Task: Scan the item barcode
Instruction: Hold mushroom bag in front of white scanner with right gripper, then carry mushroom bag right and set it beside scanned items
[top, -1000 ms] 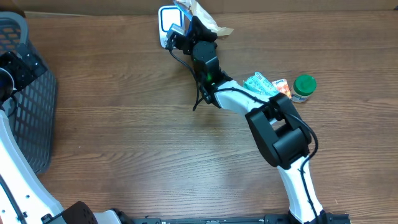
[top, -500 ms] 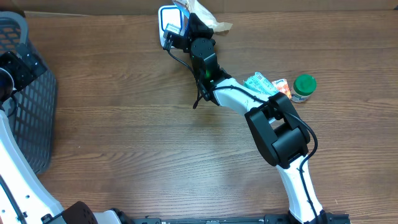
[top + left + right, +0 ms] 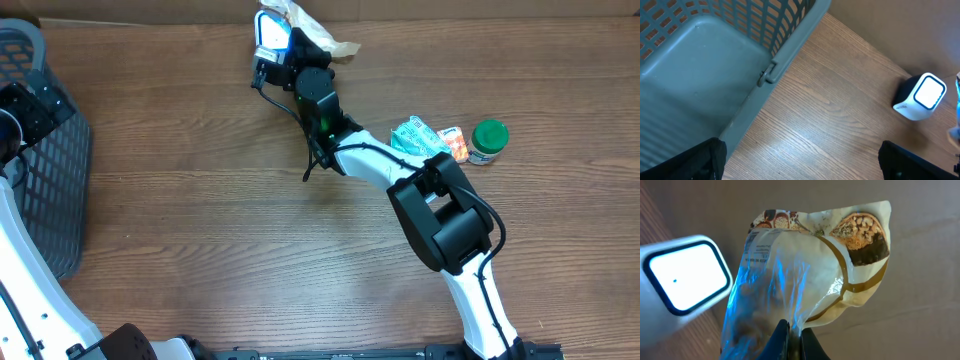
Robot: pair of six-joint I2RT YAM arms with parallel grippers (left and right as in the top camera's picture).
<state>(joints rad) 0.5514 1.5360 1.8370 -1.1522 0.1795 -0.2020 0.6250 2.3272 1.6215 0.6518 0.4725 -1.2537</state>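
The right arm (image 3: 440,215) is rising from the near edge of the desk (image 3: 200,220) and reaching across it toward the far side. Just to the right of its elbow, a teal packet (image 3: 418,134), a small orange packet (image 3: 454,142) and a green-lidded jar (image 3: 488,140) are lying close together on the wood. At the far end of the reach, the right gripper (image 3: 791,330) is pinching shut on the bottom edge of a snack bag (image 3: 805,275), holding it up off the desk; the bag is clear plastic with a cream and brown printed top showing pictures of nuts, and its clear part is catching a blue glow. Right beside it, to the left in the wrist view, a white scanner (image 3: 682,282) is standing with its lit window facing the bag, very near it though whether they are touching is not clear. From overhead the bag (image 3: 305,25) and scanner (image 3: 270,38) are sitting at the far edge of the desk. On the left side, a grey plastic basket (image 3: 705,65) is standing on the desk, and the left gripper (image 3: 800,160) is hovering over its corner with its jaws spread wide, holding nothing.
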